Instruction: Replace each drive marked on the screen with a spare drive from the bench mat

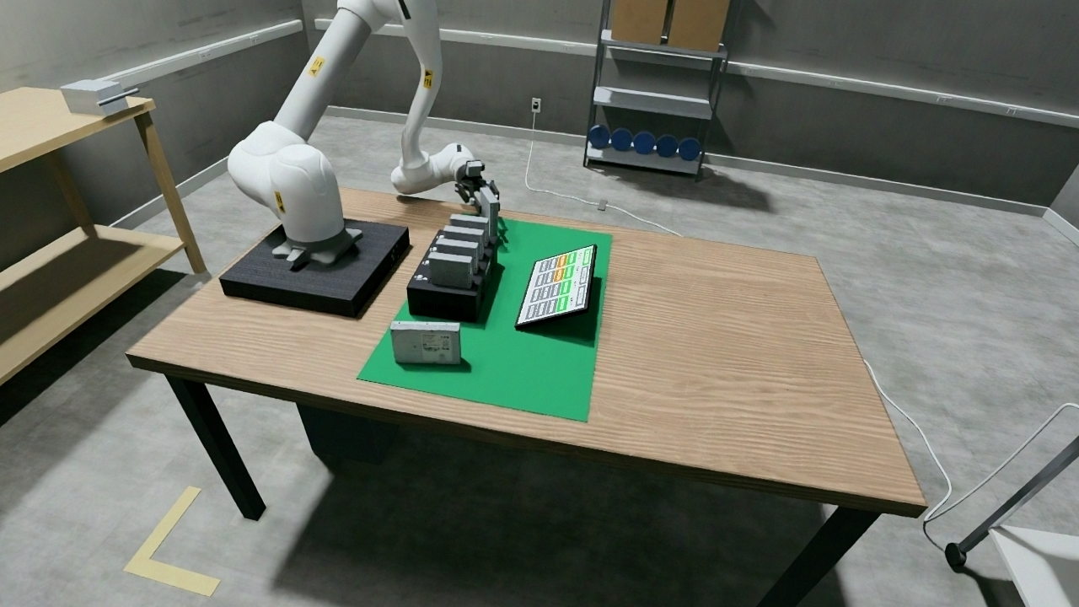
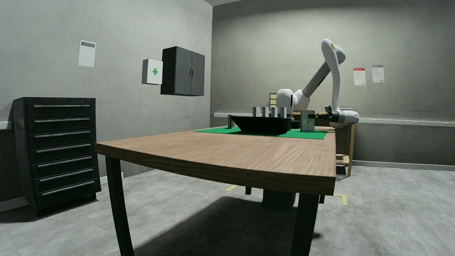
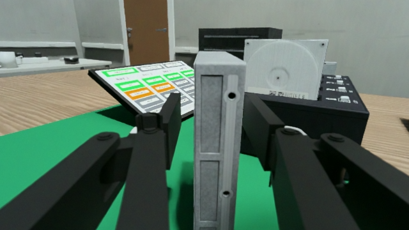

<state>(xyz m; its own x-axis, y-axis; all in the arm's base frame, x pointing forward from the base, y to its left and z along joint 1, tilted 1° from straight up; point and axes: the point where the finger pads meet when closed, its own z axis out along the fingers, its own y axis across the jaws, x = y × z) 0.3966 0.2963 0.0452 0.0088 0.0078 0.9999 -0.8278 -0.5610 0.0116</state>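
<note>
The black dock [image 1: 453,271] stands on the green mat [image 1: 497,317] with several grey drives upright in its bays. The tilted screen [image 1: 556,284] beside it shows green cells and two orange ones, also visible in the wrist view [image 3: 150,86]. One grey drive [image 1: 425,341] lies near the mat's front left corner. Another grey drive [image 1: 490,209] stands upright on its edge on the mat just behind the dock; in the wrist view [image 3: 220,140] it rises between my fingers. My gripper [image 3: 212,109] is open around this drive, with a clear gap at the left finger.
The dock [image 3: 307,108] is close on the right of the standing drive, its nearest docked drive [image 3: 284,68] facing me. The robot's black base [image 1: 316,264] sits left of the dock. A cable runs on the floor behind the table.
</note>
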